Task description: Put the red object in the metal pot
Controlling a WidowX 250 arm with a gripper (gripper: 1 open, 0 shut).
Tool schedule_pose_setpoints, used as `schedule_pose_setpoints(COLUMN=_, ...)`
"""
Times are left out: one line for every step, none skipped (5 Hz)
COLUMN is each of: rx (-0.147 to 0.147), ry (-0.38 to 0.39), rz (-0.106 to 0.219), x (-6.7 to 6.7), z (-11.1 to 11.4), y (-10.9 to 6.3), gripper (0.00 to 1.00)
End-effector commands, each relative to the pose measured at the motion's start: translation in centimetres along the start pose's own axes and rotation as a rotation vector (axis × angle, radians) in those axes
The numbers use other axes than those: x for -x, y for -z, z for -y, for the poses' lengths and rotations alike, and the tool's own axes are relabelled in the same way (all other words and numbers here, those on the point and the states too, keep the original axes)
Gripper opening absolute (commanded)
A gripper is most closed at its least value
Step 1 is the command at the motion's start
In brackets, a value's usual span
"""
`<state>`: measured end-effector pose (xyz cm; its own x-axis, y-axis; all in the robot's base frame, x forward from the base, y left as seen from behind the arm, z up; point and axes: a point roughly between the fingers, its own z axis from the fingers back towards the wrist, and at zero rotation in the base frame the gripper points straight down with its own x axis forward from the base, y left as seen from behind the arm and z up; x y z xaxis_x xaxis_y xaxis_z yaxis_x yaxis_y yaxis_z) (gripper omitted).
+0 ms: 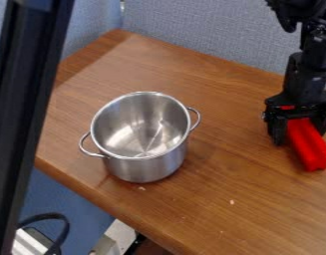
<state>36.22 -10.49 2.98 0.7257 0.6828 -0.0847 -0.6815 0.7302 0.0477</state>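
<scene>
A wooden worktop (218,189) fills most of the view, its near edge running diagonally from the upper left down toward the bottom. A dark, out-of-focus bar (26,110) crosses the left side of the frame in the foreground, hiding part of the worktop's left end.

The metal pot (139,134) stands upright near the worktop's left front edge. It is round and shiny, with two small loop handles, one facing the lower left and the other the upper right. Its brushed inside shows only reflections.

The red object (309,146) is held in the gripper at the far right of the view, well apart from the pot. It is a bright red elongated block, running diagonally from upper left to lower right, and its lower end nearly reaches the frame's right edge.

The black robot arm (306,40) comes down from the upper right corner, with the gripper (293,127) pointing down at the worktop. Its fingers stand low, straddling the upper end of the red block, one dark finger (274,127) on the pot side and the other toward the right edge. The block is gripped between them and moves along with the gripper.
</scene>
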Motion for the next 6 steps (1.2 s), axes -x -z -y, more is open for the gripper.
schedule_pose_setpoints(rx=0.08, ry=-0.047, rz=0.017, x=0.0, z=-0.4, y=-3.5, gripper=1.0)
schedule_pose_setpoints(rx=0.093, ry=-0.08, rz=-0.004, x=0.3, z=-0.7, y=-3.5, gripper=0.0)
schedule_pose_setpoints(rx=0.099, ry=-0.111, rz=-0.011, x=0.6, z=-1.4, y=-4.1, gripper=0.0)
schedule_pose_setpoints(rx=0.102, ry=-0.094, rz=-0.023, x=0.5, z=-1.5, y=-4.6, gripper=0.0)
schedule_pose_setpoints(rx=0.105, ry=-0.081, rz=-0.03, x=0.6, z=-1.4, y=-4.5, gripper=0.0)
schedule_pose_setpoints(rx=0.114, ry=-0.133, rz=-0.027, x=0.6, z=-1.3, y=-3.9, gripper=0.0)
